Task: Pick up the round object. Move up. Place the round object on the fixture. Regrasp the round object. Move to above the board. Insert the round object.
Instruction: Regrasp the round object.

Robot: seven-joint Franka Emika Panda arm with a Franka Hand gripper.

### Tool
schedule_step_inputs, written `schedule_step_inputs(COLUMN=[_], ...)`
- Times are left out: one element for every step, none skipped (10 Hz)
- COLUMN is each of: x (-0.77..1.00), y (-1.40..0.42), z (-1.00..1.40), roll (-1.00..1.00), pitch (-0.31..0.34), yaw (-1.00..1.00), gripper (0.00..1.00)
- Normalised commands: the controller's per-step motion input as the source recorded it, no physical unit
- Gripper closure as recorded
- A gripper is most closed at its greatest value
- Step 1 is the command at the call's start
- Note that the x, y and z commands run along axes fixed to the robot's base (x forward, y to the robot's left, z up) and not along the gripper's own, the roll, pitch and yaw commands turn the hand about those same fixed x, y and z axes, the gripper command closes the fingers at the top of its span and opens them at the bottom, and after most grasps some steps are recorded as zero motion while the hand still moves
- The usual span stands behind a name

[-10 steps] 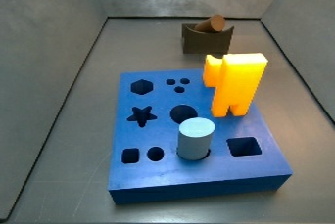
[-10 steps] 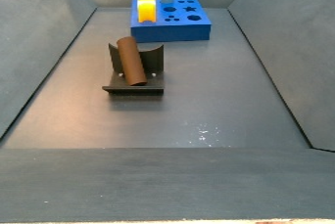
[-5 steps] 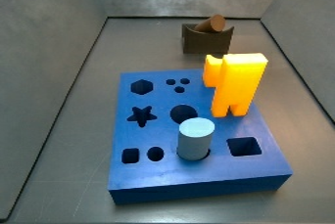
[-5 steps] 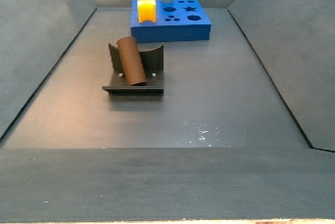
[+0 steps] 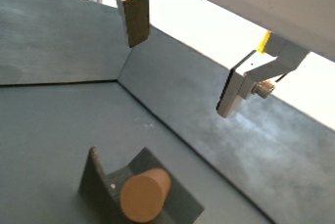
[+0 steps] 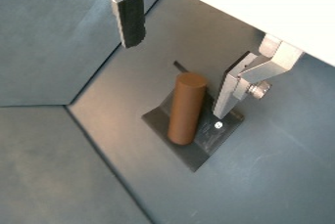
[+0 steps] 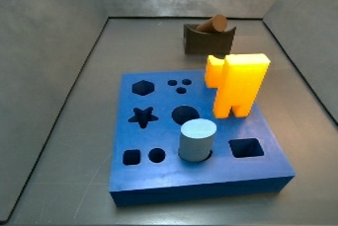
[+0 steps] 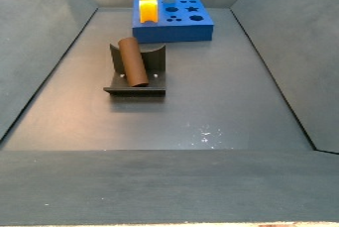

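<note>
The round object, a slim brown peg (image 8: 130, 59), rests leaning in the notch of the dark fixture (image 8: 143, 78); both side views show it (image 7: 216, 23). The fixture (image 7: 208, 40) stands behind the blue board (image 7: 192, 136). My gripper (image 6: 174, 55) is open and empty, well above the peg (image 6: 185, 109) and fixture (image 6: 210, 142); the fingers (image 6: 129, 21) hang apart with the peg below and between them. In a wrist view the peg's end (image 5: 143, 194) and the fixture (image 5: 102, 174) lie below the gripper (image 5: 182, 56). The gripper does not show in either side view.
A tall yellow-orange block (image 7: 239, 83) and a pale grey-blue cylinder (image 7: 197, 139) stand in the board. The board (image 8: 173, 21) lies at the far end of the grey walled bin (image 8: 199, 112).
</note>
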Motion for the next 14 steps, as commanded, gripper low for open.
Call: schedule_step_inputs(x=[0.06,0.06,0.07,0.07,0.09,0.09,0.11,0.1,0.1,0.09,0.04,0.04,0.05,0.06], y=[-0.03,-0.04,-0.04,-0.04,-0.04,-0.05,-0.05,-0.05,-0.05,-0.04,0.07,0.07,0.06,0.06], z=[-0.01,-0.02,-0.02,-0.01,-0.01,-0.02,-0.02,-0.02,-0.02,-0.02,-1.0,-1.0,-1.0,-1.0], roll=[1.0,1.0,1.0,1.0,1.0,1.0,0.95,0.71,0.54,0.45,0.27,0.25,0.2,0.17], pitch=[0.058,0.083,0.106,0.126,0.187,0.219,0.28,0.256,0.221,0.197,0.129,0.095,0.026,0.001], yaw=[0.04,0.05,0.06,0.07,0.1,0.13,0.14,0.17,0.19,0.21,0.15,0.15,0.16,0.16], gripper=[0.0,0.0,0.0,0.0,0.0,0.0,0.0,0.0,0.0,0.0,0.0,0.0,0.0,0.0])
